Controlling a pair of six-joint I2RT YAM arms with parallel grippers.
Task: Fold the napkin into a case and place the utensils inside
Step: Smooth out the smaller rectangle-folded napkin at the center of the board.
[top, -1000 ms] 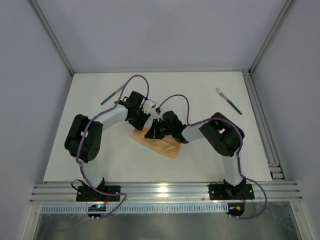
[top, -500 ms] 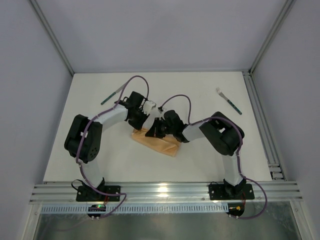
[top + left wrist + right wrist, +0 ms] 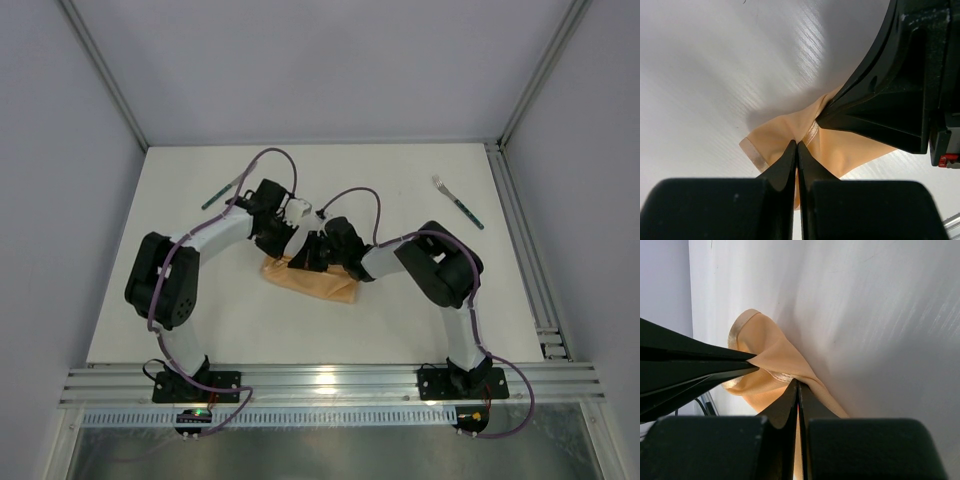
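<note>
Snugly inside both grippers (image 3: 797,144) (image 3: 798,383): napkin (image 3: 318,285)

Left arm (image 3: 215,235) and right arm (image 3: 400,255) bent inward, left fingers (image 3: 784,167) pinched tight, right fingers (image 3: 784,407) likewise

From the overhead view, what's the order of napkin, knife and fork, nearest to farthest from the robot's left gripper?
1. napkin, mid-table, pinched in the left gripper
2. knife, back left
3. fork, back right
</note>
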